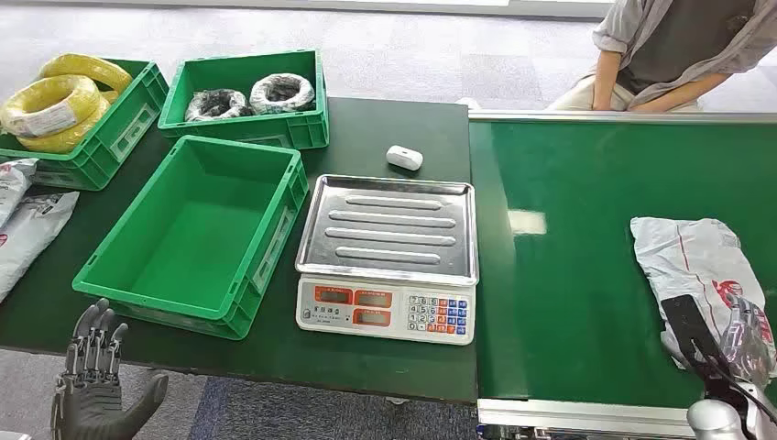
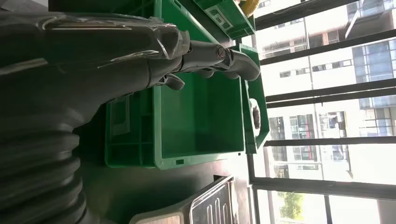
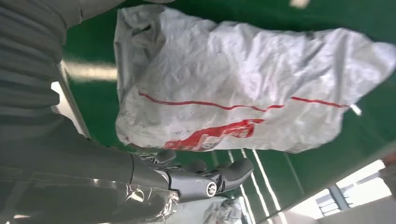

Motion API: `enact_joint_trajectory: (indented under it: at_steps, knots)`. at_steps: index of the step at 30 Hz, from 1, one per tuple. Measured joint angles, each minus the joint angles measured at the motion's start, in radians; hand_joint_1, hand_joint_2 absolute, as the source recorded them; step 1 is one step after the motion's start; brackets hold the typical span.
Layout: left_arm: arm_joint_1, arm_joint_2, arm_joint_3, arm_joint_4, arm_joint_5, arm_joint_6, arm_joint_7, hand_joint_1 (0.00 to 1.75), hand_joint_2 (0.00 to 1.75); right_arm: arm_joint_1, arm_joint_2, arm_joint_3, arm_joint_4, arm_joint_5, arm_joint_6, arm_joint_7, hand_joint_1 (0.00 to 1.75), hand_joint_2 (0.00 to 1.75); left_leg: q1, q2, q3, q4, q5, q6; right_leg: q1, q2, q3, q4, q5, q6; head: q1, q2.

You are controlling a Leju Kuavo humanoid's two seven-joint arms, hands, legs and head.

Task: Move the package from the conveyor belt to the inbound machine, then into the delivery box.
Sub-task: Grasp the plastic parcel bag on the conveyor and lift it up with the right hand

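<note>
A crumpled white plastic package with red printing [image 1: 698, 266] lies flat on the green conveyor belt [image 1: 568, 266], well to the right of the steel-topped weighing scale with a white keypad base [image 1: 388, 257]. The right hand [image 1: 747, 341] hovers at the package's near end, just beside it; in the right wrist view its fingers [image 3: 205, 179] are slightly curled alongside the bag and hold nothing. The left hand [image 1: 92, 385] is held up at the near edge of the dark surface [image 1: 366, 357], fingers spread and empty. Left of the scale stands an empty green plastic crate [image 1: 197, 238]. Behind the scale lies a small white case [image 1: 404, 157], and a person in a grey shirt [image 1: 678, 50] sits beyond the belt's far edge.
</note>
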Motion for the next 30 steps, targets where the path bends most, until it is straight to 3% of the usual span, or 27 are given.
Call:
enact_joint_trajectory:
  at_steps: [7,8,11,12,18,24,27,30]
  knots:
    - [-0.035,0.022,-0.044,0.02,0.0,0.033,0.023,0.0,1.75,-0.079,-0.063,-0.018,0.199,0.151,0.05,0.231,0.01,1.75,0.0,-0.001,-0.001,0.0,0.0,0.001,0.0,-0.002,0.001,0.0,0.0,0.0,0.001,0.0]
    - [-0.042,0.024,-0.05,0.024,0.0,0.037,0.025,0.0,1.75,-0.089,-0.067,-0.018,0.225,0.164,0.063,0.253,0.18,1.75,0.0,-0.001,-0.001,0.0,0.0,0.001,0.0,-0.002,0.001,0.0,0.0,0.0,0.0,0.0]
    - [-0.056,0.028,-0.062,0.032,0.0,0.051,0.028,0.0,1.75,-0.128,-0.07,-0.018,0.284,0.192,0.116,0.303,1.4,1.75,0.0,0.0,0.001,0.0,0.0,0.001,0.0,-0.001,0.001,0.0,0.0,0.0,0.0,0.0]
    - [-0.06,0.029,-0.065,0.034,0.0,0.055,0.028,0.0,1.75,-0.143,-0.07,-0.018,0.299,0.198,0.133,0.312,1.66,1.75,0.0,0.001,0.001,0.0,0.0,0.001,0.0,0.0,0.001,0.0,0.0,0.0,0.0,0.0]
    - [-0.066,0.035,-0.076,0.038,0.0,0.069,0.028,0.0,1.75,-0.215,-0.067,-0.017,0.362,0.218,0.2,0.317,1.72,1.75,0.0,0.0,0.0,0.0,0.001,0.001,0.0,-0.001,0.002,0.0,0.0,0.0,0.0,0.0]
    - [-0.067,0.037,-0.082,0.043,0.001,0.086,0.024,0.0,1.75,-0.269,-0.052,-0.016,0.385,0.253,0.142,0.271,1.75,1.75,0.0,-0.001,0.0,0.0,0.001,0.001,0.0,-0.001,0.002,0.0,0.0,0.0,0.0,0.0]
    - [-0.067,0.037,-0.087,0.043,0.001,0.092,0.023,0.0,1.75,-0.291,-0.042,-0.018,0.385,0.243,0.063,0.185,1.75,1.75,0.0,-0.001,0.0,0.0,0.001,0.001,0.0,-0.001,0.002,0.0,0.0,0.0,0.0,0.0]
    - [-0.067,0.036,-0.089,0.043,0.001,0.101,0.023,0.0,1.75,-0.305,-0.026,-0.034,0.372,0.176,-0.024,0.027,1.75,1.75,0.0,-0.001,0.0,0.0,0.001,0.001,0.0,-0.001,0.002,0.0,0.0,0.0,0.0,0.0]
